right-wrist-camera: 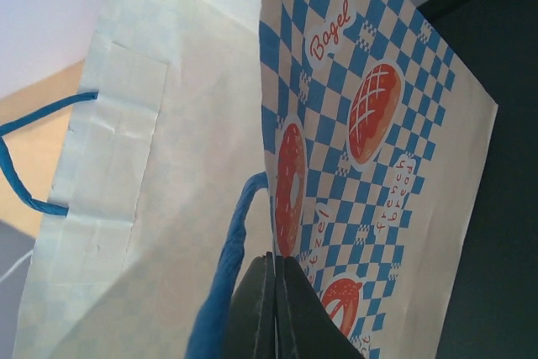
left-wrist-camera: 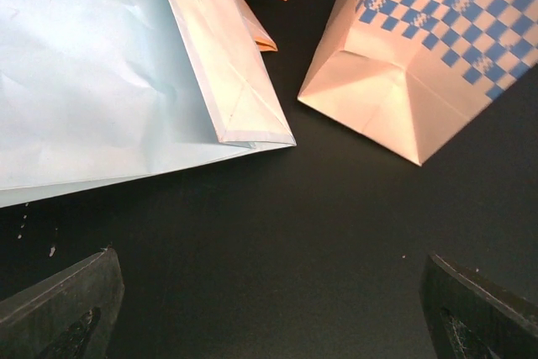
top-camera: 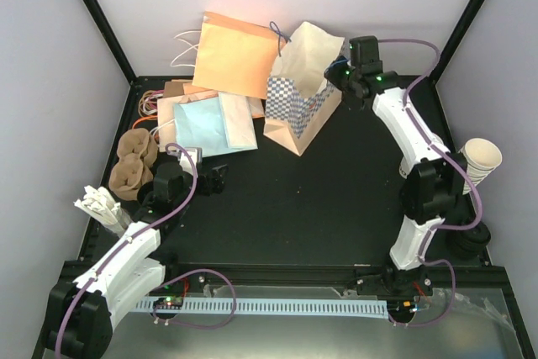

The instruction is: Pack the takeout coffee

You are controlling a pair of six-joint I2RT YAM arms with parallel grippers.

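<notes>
Takeout coffee: position cannot be determined in any view. Right gripper (right-wrist-camera: pixel 275 308): fingers pressed fully together, pinching the top rim of the blue-checked paper bag (right-wrist-camera: pixel 370 166) beside its blue cord handle (right-wrist-camera: pixel 223 292). That bag stands at upper centre of the top view, mouth open. Left gripper (left-wrist-camera: pixel 269 317): jaws spread wide, holding nothing, over bare black table (left-wrist-camera: pixel 319 224). A light blue bag (left-wrist-camera: pixel 84 65) lies flat at upper left of the left wrist view. Nested cream cups (top-camera: pixel 481 157) sit at the right edge of the top view.
</notes>
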